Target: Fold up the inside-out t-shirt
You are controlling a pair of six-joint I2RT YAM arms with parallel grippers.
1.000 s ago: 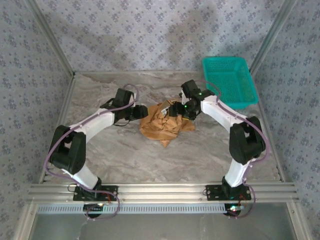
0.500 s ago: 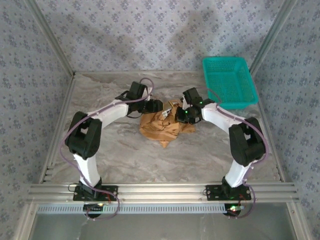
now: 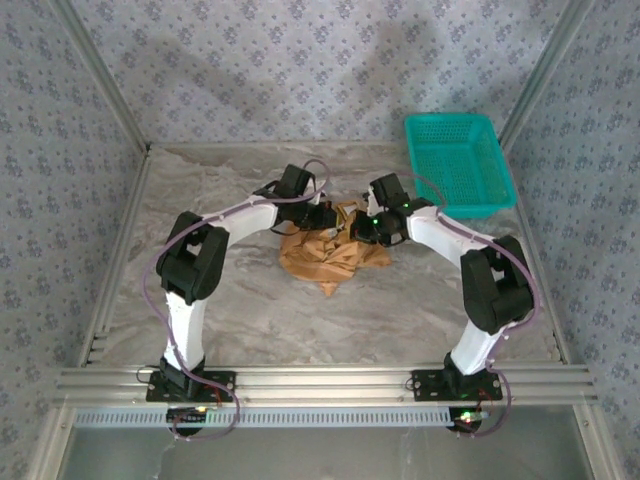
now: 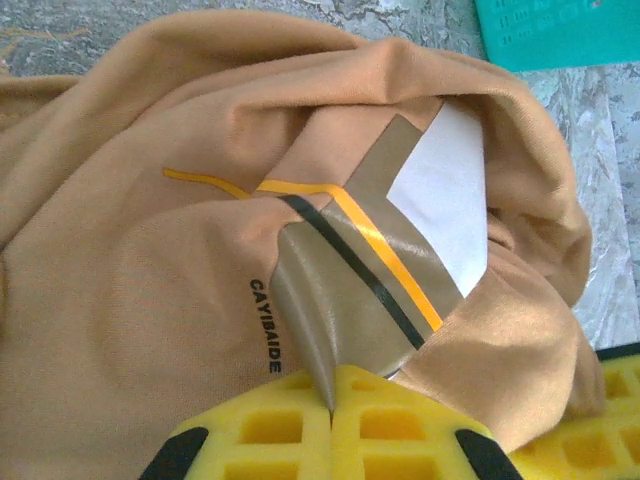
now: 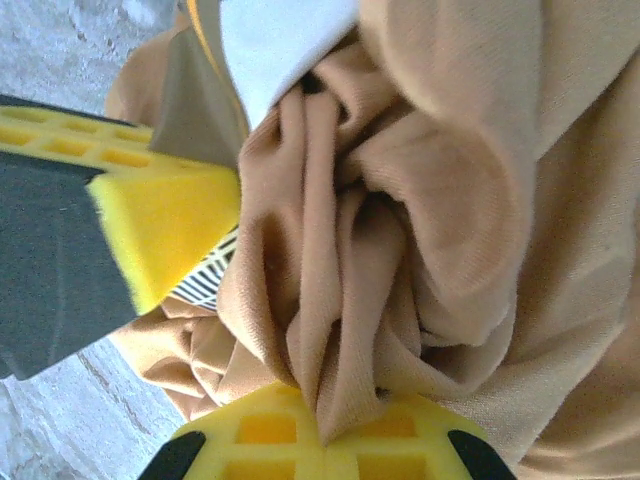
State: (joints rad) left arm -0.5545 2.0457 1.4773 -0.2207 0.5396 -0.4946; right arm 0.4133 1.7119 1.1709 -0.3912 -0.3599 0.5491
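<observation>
The inside-out t-shirt (image 3: 330, 258) lies as a crumpled tan heap in the middle of the marble table. Both grippers meet at its far edge. My left gripper (image 3: 328, 218) is shut on a fold of the shirt. In the left wrist view its yellow fingertips (image 4: 332, 400) pinch a grey printed panel (image 4: 350, 300) with orange and black stripes and a white patch. My right gripper (image 3: 358, 230) is shut on a bunch of tan folds (image 5: 400, 250), which run down between its yellow fingertips (image 5: 325, 430). The left gripper's yellow finger (image 5: 160, 225) shows close by on the left of that view.
A teal mesh basket (image 3: 458, 160) stands at the back right corner, its corner also in the left wrist view (image 4: 560, 30). Bare marble table (image 3: 250, 310) stretches in front of the shirt. Patterned walls and metal rails enclose the table.
My left arm has swung right and forward to the shirt's far edge and shut on a fold. My right gripper has closed on bunched fabric.
</observation>
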